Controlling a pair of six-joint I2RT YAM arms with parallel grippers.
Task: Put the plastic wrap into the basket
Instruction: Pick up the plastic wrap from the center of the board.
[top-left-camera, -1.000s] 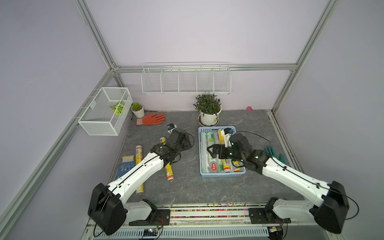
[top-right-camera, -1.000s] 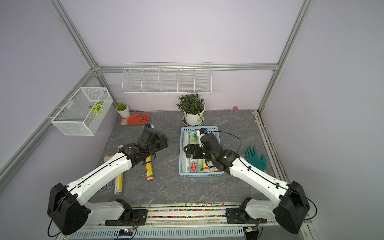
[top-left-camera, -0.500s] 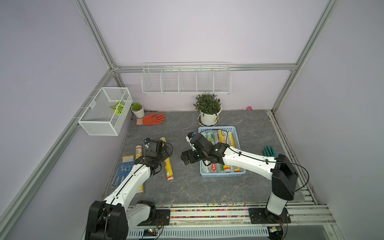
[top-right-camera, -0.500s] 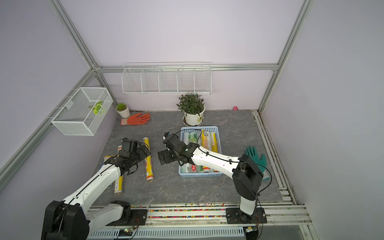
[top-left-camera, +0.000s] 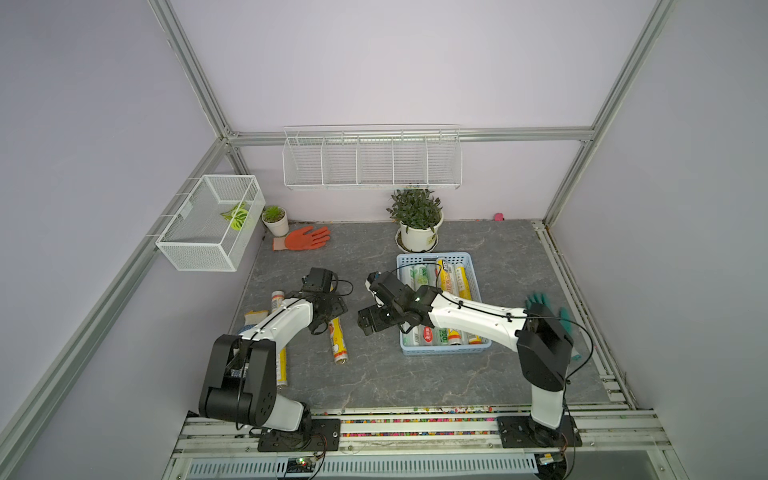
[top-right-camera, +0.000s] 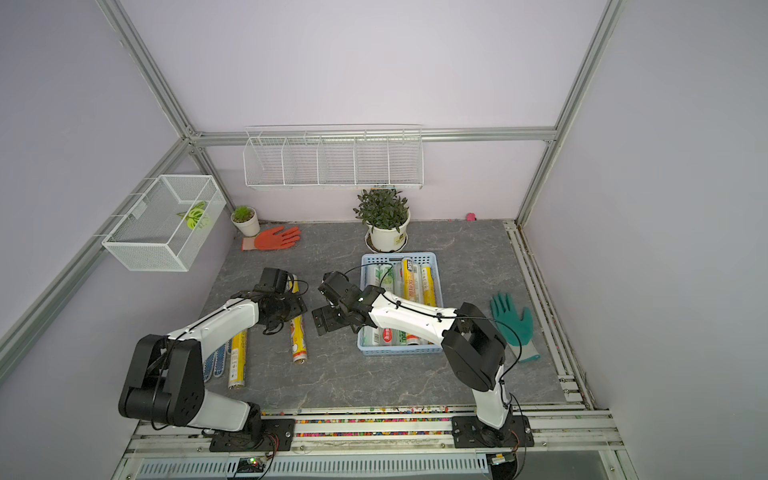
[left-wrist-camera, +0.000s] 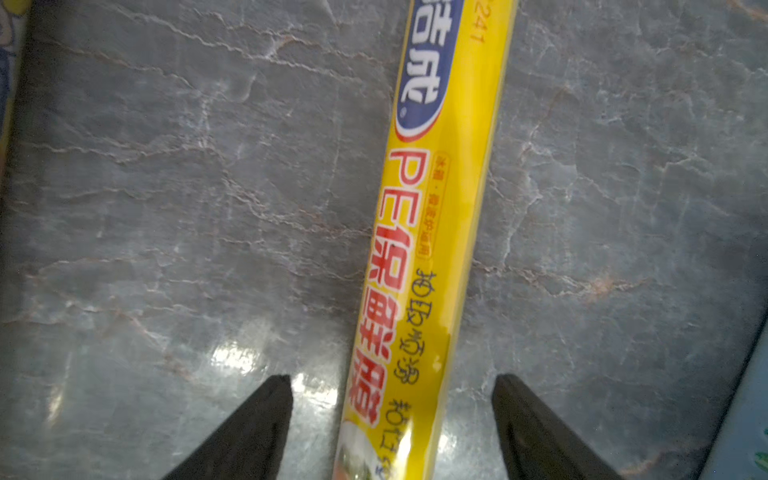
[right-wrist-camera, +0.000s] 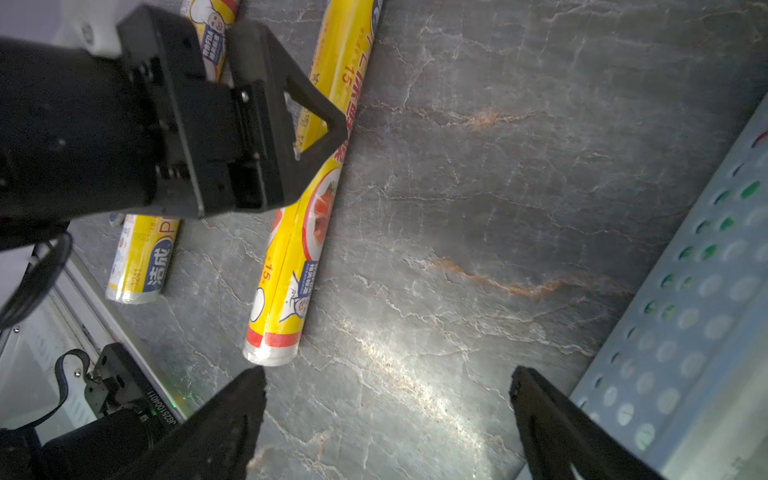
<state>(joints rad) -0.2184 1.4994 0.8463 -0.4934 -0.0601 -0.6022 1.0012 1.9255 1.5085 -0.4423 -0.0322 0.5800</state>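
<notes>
Left gripper: your left gripper (left-wrist-camera: 390, 378) hangs low over the table (left-wrist-camera: 166, 208) with its jaws apart, one on each side of a yellow roll (left-wrist-camera: 432, 232). You can see a gap on both sides, so it grips nothing.
Right gripper: your right gripper (right-wrist-camera: 386, 374) stands spread wide over bare table, between the yellow roll and the basket (right-wrist-camera: 706, 291). It holds nothing.
Yellow roll (top-left-camera: 337, 338) (top-right-camera: 298, 336): in both top views it lies flat on the table on the left-arm side of the basket, apart from it. Its far half is partly hidden under the left wrist.
Basket: you find the basket on the table just in front of the potted plant (top-left-camera: 417, 224). Several rolls (top-left-camera: 446, 278) lie lengthwise inside it, side by side, and the right arm crosses above its middle.
Outside the basket: a second yellow roll (top-right-camera: 237, 357) lies beside the left arm. Its far end shows in a top view behind that arm; its middle is hidden.
Gloves: an orange glove (top-left-camera: 305, 239) lies near the back wall. A green glove (top-right-camera: 511, 324) lies well to the right of the basket.
</notes>
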